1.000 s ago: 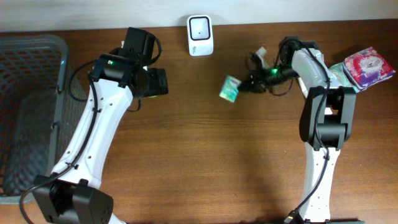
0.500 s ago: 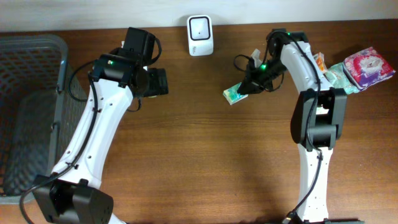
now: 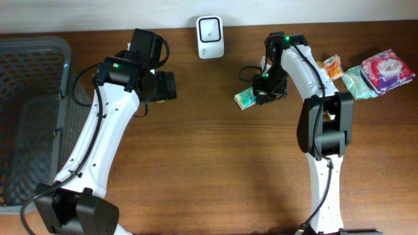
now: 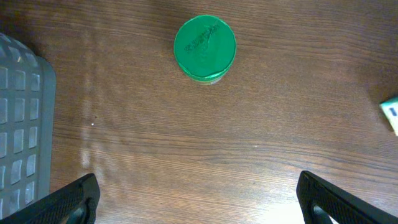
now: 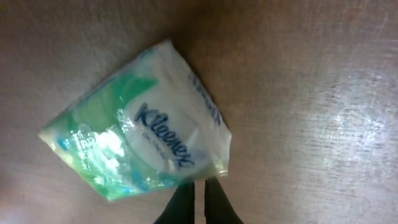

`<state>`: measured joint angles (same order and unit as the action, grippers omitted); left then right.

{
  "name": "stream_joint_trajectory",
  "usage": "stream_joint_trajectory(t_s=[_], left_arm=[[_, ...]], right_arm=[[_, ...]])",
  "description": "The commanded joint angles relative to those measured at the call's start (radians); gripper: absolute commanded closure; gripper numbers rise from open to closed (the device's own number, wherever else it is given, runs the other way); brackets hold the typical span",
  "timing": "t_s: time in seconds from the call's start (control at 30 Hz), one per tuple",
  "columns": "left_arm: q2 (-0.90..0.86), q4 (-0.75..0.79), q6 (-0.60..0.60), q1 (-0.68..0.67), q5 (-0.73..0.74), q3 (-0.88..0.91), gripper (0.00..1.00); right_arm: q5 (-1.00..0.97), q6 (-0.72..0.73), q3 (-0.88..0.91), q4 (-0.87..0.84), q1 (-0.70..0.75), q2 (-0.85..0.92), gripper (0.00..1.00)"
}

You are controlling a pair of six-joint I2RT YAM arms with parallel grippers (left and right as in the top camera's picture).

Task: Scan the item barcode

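A green-and-white Kleenex tissue pack (image 3: 245, 98) (image 5: 143, 146) is the item, right of the table's middle. My right gripper (image 3: 260, 91) (image 5: 199, 186) is shut on the pack's near edge seam, the pack hanging just over the wood. The white barcode scanner (image 3: 210, 37) stands at the back edge, up and to the left of the pack. My left gripper (image 3: 163, 85) (image 4: 199, 205) hovers open over bare wood, nothing between its fingers. The pack's corner (image 4: 390, 113) shows at the right edge of the left wrist view.
A grey mesh basket (image 3: 32, 117) (image 4: 22, 124) fills the left side. A round green-lidded jar (image 4: 204, 48) stands ahead of my left gripper. At the back right lie an orange packet (image 3: 332, 65), a teal pack (image 3: 356, 81) and a pink pack (image 3: 386, 68).
My right arm has lowered its gripper, turning the tissue pack while it stays near the same spot. The left arm has not moved.
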<state>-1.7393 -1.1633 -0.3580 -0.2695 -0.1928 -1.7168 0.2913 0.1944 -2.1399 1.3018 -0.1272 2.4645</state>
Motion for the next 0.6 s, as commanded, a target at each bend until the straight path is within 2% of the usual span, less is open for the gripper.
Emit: stream_joint_trajectory(t_s=[0.0, 0.03, 0.1, 0.2, 0.33, 0.37, 0.4, 0.43, 0.53, 0.57], left_arm=[[0.002, -0.001, 0.016, 0.002, -0.014, 0.001, 0.01], [0.002, -0.001, 0.016, 0.002, -0.014, 0.001, 0.01], [0.002, -0.001, 0.016, 0.002, -0.014, 0.001, 0.01], [0.002, -0.001, 0.016, 0.002, -0.014, 0.001, 0.01], [0.002, -0.001, 0.016, 0.002, -0.014, 0.001, 0.01], [0.002, -0.001, 0.016, 0.002, -0.014, 0.001, 0.01], [0.002, -0.001, 0.016, 0.002, -0.014, 0.001, 0.01], [0.002, -0.001, 0.016, 0.002, -0.014, 0.001, 0.01], [0.002, -0.001, 0.016, 0.002, -0.014, 0.001, 0.01], [0.002, -0.001, 0.016, 0.002, -0.014, 0.001, 0.01]], right_arm=[[-0.013, 0.005, -0.003, -0.082, -0.003, 0.021, 0.96], [-0.011, 0.005, -0.003, -0.144, -0.004, 0.021, 0.89], [0.028, 0.005, -0.003, -0.217, -0.011, 0.021, 0.83], [0.101, -0.002, -0.003, -0.243, -0.03, 0.021, 0.82], [0.128, -0.002, -0.006, -0.156, 0.0, -0.024, 0.81], [0.128, -0.002, -0.008, -0.123, 0.019, -0.042, 0.72], [0.128, -0.002, -0.008, -0.103, 0.027, -0.044, 0.4], [0.127, -0.005, -0.008, -0.09, 0.029, -0.044, 0.24], [0.137, -0.034, -0.008, -0.074, 0.018, -0.044, 0.25], [0.233, -0.072, -0.009, -0.061, 0.019, -0.06, 0.28]])
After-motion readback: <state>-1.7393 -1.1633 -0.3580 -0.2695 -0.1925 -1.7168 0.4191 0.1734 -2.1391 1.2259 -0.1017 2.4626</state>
